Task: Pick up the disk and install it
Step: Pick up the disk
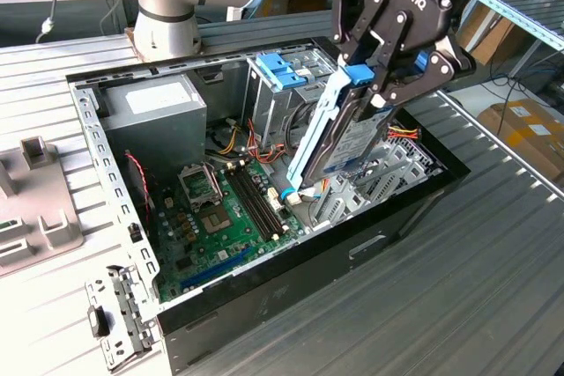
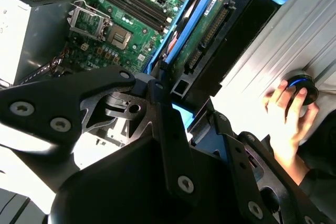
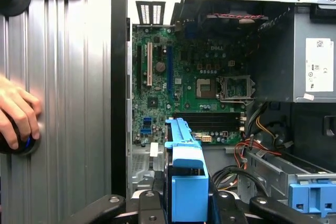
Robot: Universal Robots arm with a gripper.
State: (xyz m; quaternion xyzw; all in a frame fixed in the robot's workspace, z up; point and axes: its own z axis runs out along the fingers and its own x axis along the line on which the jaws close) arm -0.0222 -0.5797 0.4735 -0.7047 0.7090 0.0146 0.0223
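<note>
The fingers [image 1: 407,84] grip the disk [image 1: 348,143] by its top end, tilted over the case [image 1: 352,244].

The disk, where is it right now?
The disk is clamped, tilted, in the gripper over the open computer case, toward the exterior view's right of the motherboard.

White lettering runs across the black body of the gripper [image 1: 381,96] in the exterior view: a maker's mark. A pale printed sticker sits on the flat face of the disk [image 1: 357,140], too small to make out. In the first wrist view, a white label [image 3: 319,66] is on the grey power supply [image 3: 281,61], and tiny white print dots the green motherboard [image 3: 199,82]. A stickered cardboard box [image 1: 527,125] lies at the exterior view's right.
</note>
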